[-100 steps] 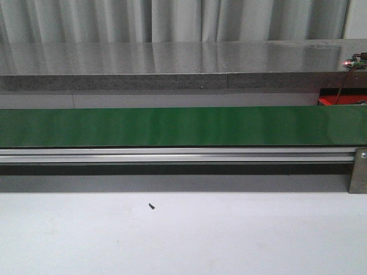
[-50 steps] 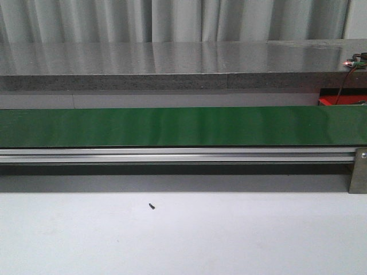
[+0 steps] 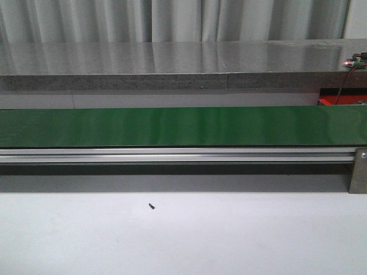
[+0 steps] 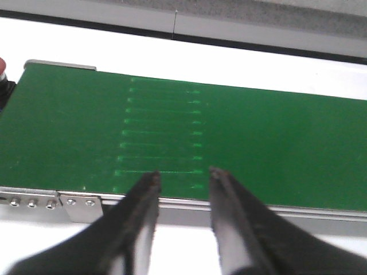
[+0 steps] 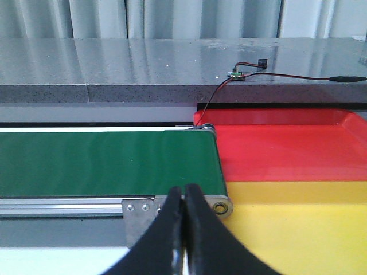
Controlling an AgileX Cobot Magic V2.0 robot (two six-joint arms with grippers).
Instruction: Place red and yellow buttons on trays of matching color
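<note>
No button shows plainly in any view. A red sliver (image 4: 2, 63) on a dark base peeks in at the picture's edge beside the green conveyor belt (image 4: 258, 143); too little of it shows to name it. My left gripper (image 4: 184, 174) hangs open over the belt's near rail, with nothing between its fingers. My right gripper (image 5: 183, 190) is shut and empty near the belt's end roller. Beyond that end lie the red tray (image 5: 287, 143) and, nearer, the yellow tray (image 5: 298, 235), both bare. Neither gripper appears in the front view.
The belt (image 3: 172, 126) runs across the whole front view on an aluminium rail (image 3: 172, 154). A grey counter (image 3: 172, 63) stands behind it. A wired sensor (image 5: 235, 73) sits above the red tray. A small black speck (image 3: 151, 206) lies on the white table.
</note>
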